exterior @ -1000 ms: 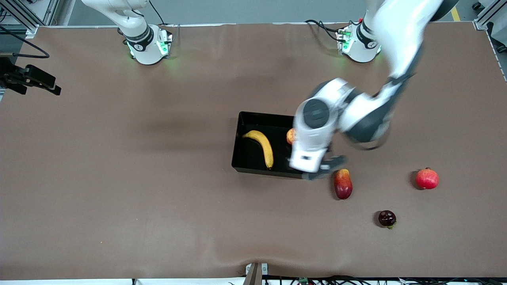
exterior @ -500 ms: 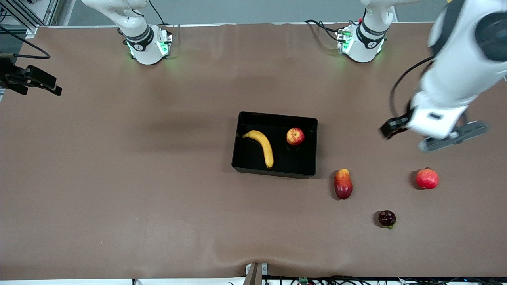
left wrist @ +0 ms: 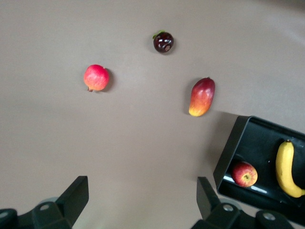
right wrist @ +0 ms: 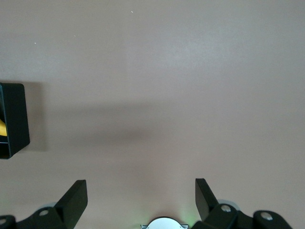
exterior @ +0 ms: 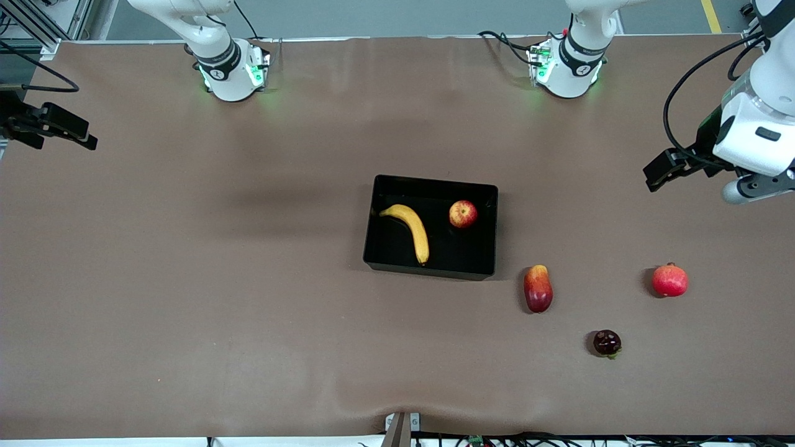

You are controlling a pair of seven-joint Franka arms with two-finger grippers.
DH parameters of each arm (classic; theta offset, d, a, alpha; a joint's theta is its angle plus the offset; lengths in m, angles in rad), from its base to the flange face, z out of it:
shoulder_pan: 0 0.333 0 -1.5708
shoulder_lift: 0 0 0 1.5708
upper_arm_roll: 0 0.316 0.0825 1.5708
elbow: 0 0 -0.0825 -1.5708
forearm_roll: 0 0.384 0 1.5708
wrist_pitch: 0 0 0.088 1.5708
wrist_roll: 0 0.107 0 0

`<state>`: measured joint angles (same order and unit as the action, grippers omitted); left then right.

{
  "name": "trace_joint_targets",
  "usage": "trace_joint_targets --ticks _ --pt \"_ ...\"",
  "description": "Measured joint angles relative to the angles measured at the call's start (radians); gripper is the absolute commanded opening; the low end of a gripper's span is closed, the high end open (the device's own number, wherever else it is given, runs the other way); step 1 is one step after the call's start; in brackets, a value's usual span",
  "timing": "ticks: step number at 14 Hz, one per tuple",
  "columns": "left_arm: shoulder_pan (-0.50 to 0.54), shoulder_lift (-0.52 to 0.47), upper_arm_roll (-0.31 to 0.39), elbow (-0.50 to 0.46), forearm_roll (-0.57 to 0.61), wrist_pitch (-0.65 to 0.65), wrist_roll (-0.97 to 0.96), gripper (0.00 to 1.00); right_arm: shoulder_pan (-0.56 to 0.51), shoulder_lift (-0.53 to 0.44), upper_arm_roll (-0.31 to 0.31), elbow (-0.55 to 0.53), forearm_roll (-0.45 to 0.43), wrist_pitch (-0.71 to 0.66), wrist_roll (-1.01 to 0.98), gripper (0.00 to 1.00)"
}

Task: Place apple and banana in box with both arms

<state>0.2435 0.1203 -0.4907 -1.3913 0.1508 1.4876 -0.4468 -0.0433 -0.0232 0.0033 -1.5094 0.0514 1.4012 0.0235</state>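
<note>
The black box (exterior: pixel 379 218) sits mid-table. The yellow banana (exterior: pixel 410 230) and the red-and-yellow apple (exterior: pixel 463 213) both lie in it, apart from each other. My left gripper (exterior: pixel 751 186) is up in the air over the left arm's end of the table, open and empty. Its wrist view (left wrist: pixel 141 193) shows the box (left wrist: pixel 229 151) with the apple (left wrist: pixel 245 174) and banana (left wrist: pixel 287 168) inside. My right gripper (right wrist: pixel 140 195) is open and empty above bare table by its own base (right wrist: pixel 164 224); it shows at the left edge of the front view. A box corner (right wrist: pixel 13 119) shows in its wrist view.
A red-and-yellow mango (exterior: pixel 538 288) lies just outside the box's near corner. A red pomegranate (exterior: pixel 670 280) and a dark mangosteen (exterior: pixel 607 343) lie toward the left arm's end. My black right gripper juts in at the right arm's end.
My left gripper has left the box, where it hid the apple, and swung up and out to the left arm's end. The apple now lies uncovered in the box.
</note>
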Motion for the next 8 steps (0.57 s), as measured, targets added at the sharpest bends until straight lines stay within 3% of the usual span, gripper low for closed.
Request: trace_joint_targets --ticks 2,5,8 --pt "-0.017 -0.019 0.033 -0.02 0.0 -0.018 0.042 1.0 0.007 0.0 0.001 0.0 0.0 0.0 -0.001 1.0" --pt "-0.159 -0.076 0.236 -0.087 -0.003 -0.021 0.14 1.0 0.014 0.0 0.0 0.0 0.001 -0.001 -0.001 1.0" --pt "-0.228 -0.15 0.333 -0.177 -0.006 -0.007 0.173 1.0 0.014 0.0 -0.005 0.0 0.0 -0.001 -0.001 1.0"
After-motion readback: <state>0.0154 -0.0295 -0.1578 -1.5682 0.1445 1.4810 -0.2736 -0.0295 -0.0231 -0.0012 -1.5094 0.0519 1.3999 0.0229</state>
